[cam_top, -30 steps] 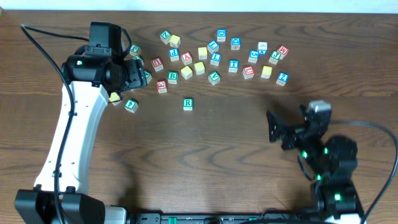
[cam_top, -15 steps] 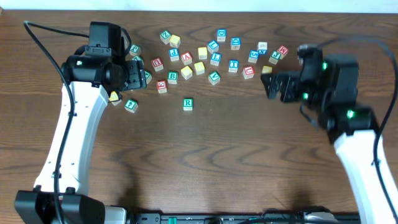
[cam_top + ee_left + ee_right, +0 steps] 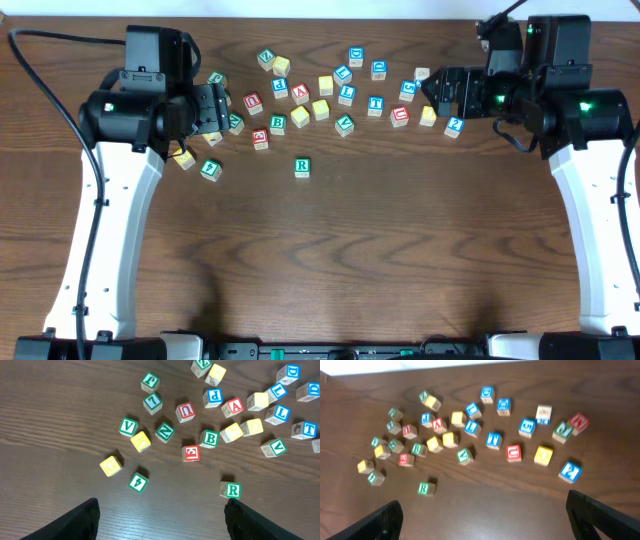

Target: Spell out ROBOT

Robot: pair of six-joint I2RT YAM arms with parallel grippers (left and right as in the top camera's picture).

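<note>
Wooden cubes (image 3: 345, 125): thirty-one by my count, seen from my right wrist.
Green-bordered cubes (image 3: 464, 455): ten, counting the R cube (image 3: 423, 488), which sits apart from the cluster.
Blue-bordered cubes (image 3: 493, 439): eight, all beyond the R cube.
Yellow-faced cubes (image 3: 543, 455): seven, on both sides of the R cube.
Red-lettered cubes (image 3: 513, 452): five.
Pale cube (image 3: 543, 413): one, beyond the R cube and to its right.

Light: bright, even, from above; short soft shadows beside blocks (image 3: 210, 438) ahead of the fingers (image 3: 75, 522). Left wrist view: crisp. Right wrist view: blurred overall (letters hard to read). Fingers: dark, featureless.
</note>
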